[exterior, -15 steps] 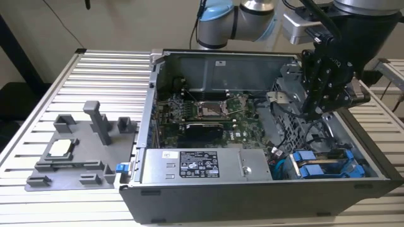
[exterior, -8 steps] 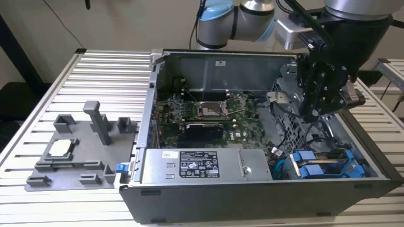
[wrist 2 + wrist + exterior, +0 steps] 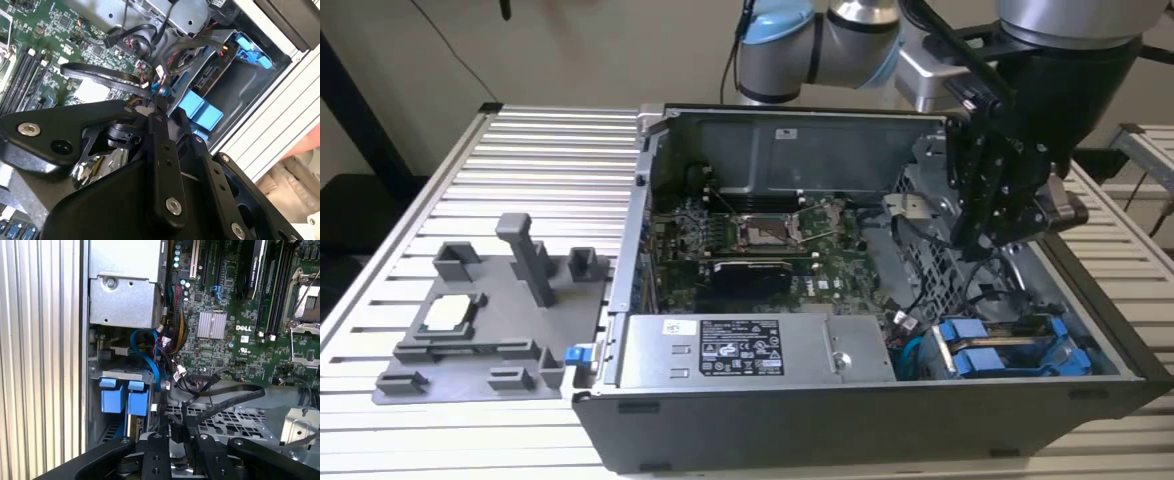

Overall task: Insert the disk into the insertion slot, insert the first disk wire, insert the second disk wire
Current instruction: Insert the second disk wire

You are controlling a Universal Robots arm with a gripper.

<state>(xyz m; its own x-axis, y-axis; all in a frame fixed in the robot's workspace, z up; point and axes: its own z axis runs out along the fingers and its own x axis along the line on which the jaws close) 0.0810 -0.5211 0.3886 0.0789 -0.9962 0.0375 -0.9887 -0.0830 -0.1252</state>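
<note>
Part open around a black wire, with the pincer at the exterior view's upper right, over the open computer case. Seated at that view's lower right, in the insertion slot: the disk, blue tabs showing. Resting on a slatted counter.

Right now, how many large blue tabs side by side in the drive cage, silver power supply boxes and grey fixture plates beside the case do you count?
Large blue tabs, side by side: 2
Silver power supply box: 1
Grey fixture plate: 1
Total: 4
</note>
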